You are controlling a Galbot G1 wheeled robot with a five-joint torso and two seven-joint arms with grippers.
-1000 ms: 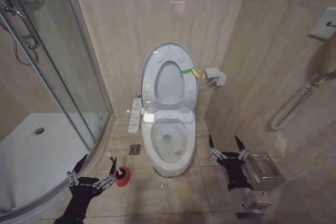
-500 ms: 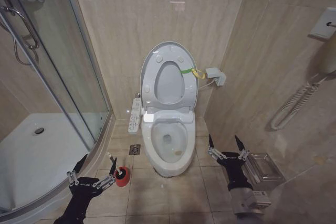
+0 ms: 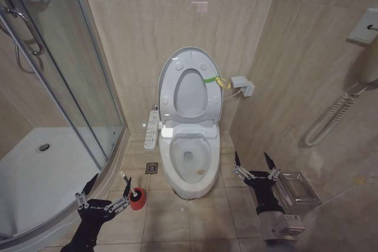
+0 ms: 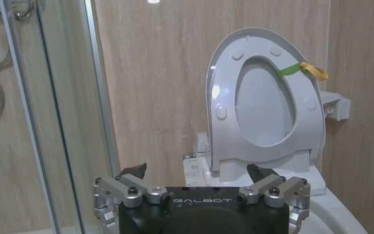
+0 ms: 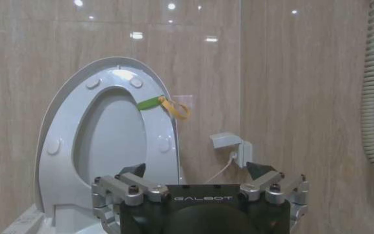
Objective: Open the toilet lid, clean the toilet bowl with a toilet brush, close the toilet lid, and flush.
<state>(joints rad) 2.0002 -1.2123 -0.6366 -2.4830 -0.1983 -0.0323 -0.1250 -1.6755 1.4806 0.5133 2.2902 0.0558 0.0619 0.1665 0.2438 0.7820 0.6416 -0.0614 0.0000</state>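
From the head camera you see one toilet lid (image 3: pixel 190 87) upright against the wall, one toilet bowl (image 3: pixel 189 160) open, and one toilet brush (image 3: pixel 126 181), its head hidden in the red holder (image 3: pixel 137 199). The left gripper (image 3: pixel 109 187) and right gripper (image 3: pixel 253 162) hang low, both spread and empty. Your left wrist camera cuts off the bowl; the right wrist camera crops the lid's base.

Glossy white plastic toilet lid (image 3: pixel 190 84), smooth glazed ceramic toilet bowl (image 3: pixel 190 175), polished beige wall tiles (image 3: pixel 147 16), clear glass shower door (image 3: pixel 59 75)
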